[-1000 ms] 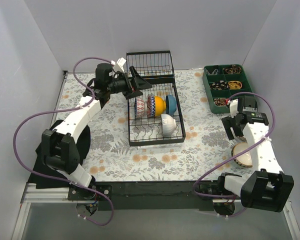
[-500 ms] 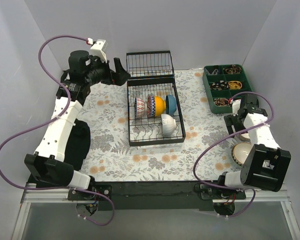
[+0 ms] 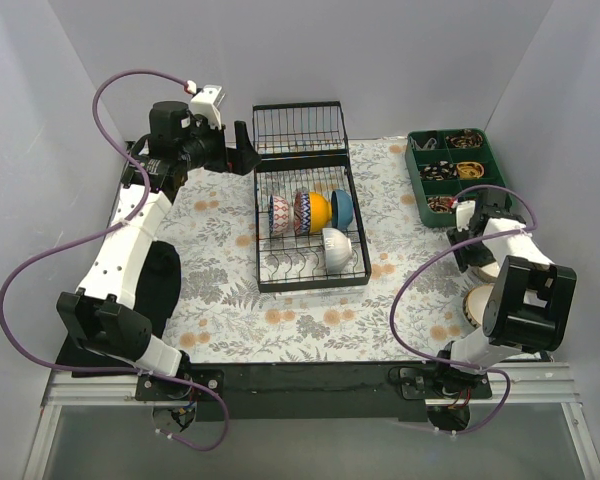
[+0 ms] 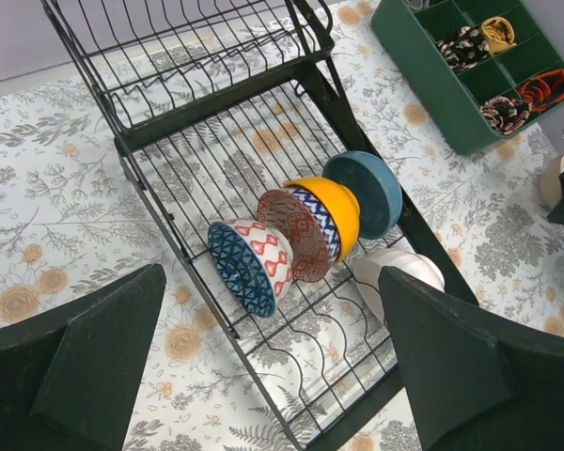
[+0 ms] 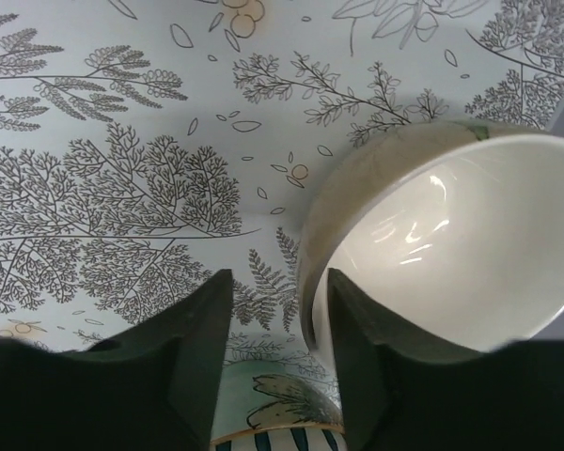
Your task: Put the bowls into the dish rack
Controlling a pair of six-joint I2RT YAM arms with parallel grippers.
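Note:
The black wire dish rack (image 3: 264, 272) holds several bowls on edge in a row: a blue-and-red patterned one (image 4: 249, 263), a yellow one with a red-patterned inside (image 4: 296, 230), and a blue one (image 4: 371, 188). A white bowl (image 3: 337, 248) lies in front of that row. My left gripper (image 3: 246, 152) hangs open above the rack's back left corner, holding nothing. At the table's right side my right gripper (image 5: 280, 282) straddles the rim of a cream bowl (image 5: 451, 244), one finger inside and one outside. A gap still shows beside the outer finger. A striped bowl (image 5: 282, 413) sits just below the jaws.
A green compartment tray (image 3: 412, 165) with small items stands at the back right. The rack's hinged grid end (image 3: 300, 125) stands up at the back. Another bowl (image 3: 477, 305) lies by the right arm's link. White walls enclose the floral table.
My left arm pulled back and up from the rack, still open. The right gripper reached the cream bowl and its jaws narrowed around the rim.

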